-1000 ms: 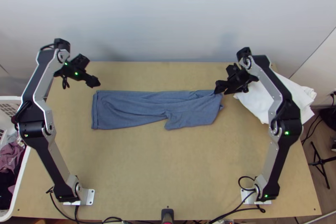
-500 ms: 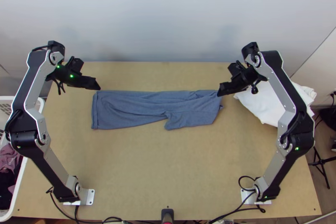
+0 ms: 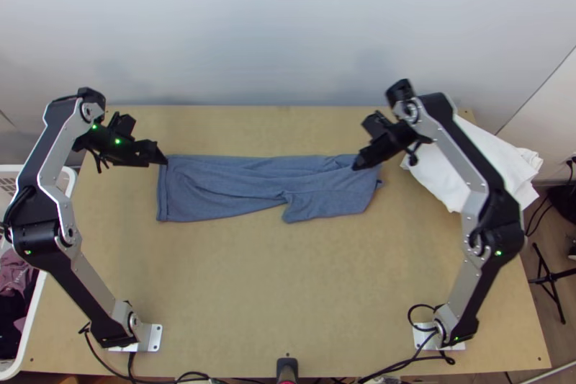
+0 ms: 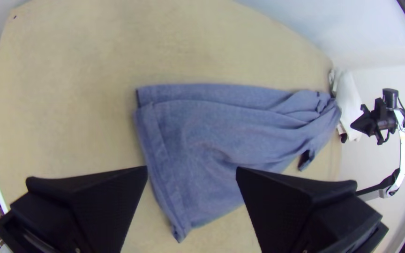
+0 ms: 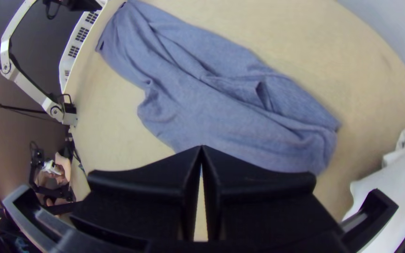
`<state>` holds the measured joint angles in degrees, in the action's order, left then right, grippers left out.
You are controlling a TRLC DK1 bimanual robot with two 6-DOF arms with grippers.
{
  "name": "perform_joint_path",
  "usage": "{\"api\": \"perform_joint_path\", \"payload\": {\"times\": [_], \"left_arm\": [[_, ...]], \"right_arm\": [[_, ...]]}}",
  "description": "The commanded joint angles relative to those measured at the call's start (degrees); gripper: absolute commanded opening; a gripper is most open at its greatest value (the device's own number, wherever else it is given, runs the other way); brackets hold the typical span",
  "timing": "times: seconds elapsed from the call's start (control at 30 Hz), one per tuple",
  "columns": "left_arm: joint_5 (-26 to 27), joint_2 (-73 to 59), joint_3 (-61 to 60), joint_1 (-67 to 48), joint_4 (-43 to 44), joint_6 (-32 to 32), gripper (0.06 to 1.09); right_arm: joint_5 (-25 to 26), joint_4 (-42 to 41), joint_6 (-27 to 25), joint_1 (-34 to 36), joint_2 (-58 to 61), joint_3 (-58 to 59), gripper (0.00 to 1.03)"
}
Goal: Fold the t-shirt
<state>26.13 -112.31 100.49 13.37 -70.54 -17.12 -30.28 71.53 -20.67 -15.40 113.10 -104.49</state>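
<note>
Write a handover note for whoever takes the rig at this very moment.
Left gripper: jaws open, above the hem end of the shirt, no cloth between them.
Right gripper: jaws together, over the shirt's other end; no cloth visibly pinched.
Job: the blue t-shirt lies as a long strip across the table, wrinkled and uneven along its near edge. White cloth sits at the table's right.
Done: shirt narrowed into a strip.
Left: likely tidying it, then folding the strip shorter.
</note>
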Motion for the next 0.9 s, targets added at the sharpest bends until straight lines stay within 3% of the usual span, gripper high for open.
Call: {"api": "perform_joint_path", "payload": {"times": [0.0, 0.2, 0.5, 0.87], "left_arm": [[2.7, -1.9, -3.1, 2.9, 1.4, -0.2, 0.98], [7.7, -4.2, -1.7, 5.6, 1.5, -0.4, 0.98], [9.6, -6.6, -1.7, 4.6, 2.1, -0.5, 0.98], [7.9, -6.3, -5.3, 3.2, 5.3, -2.1, 0.98]], "right_arm": [[-1.0, -3.1, -0.3, -4.8, 7.2, -3.6, 0.03], [-1.0, -4.4, -0.1, -6.6, 15.8, -9.4, 0.03], [-0.7, -7.6, 1.2, -5.7, 20.7, -11.0, 0.03], [-0.6, -7.5, 1.2, -4.6, 20.1, -11.3, 0.03]]}}
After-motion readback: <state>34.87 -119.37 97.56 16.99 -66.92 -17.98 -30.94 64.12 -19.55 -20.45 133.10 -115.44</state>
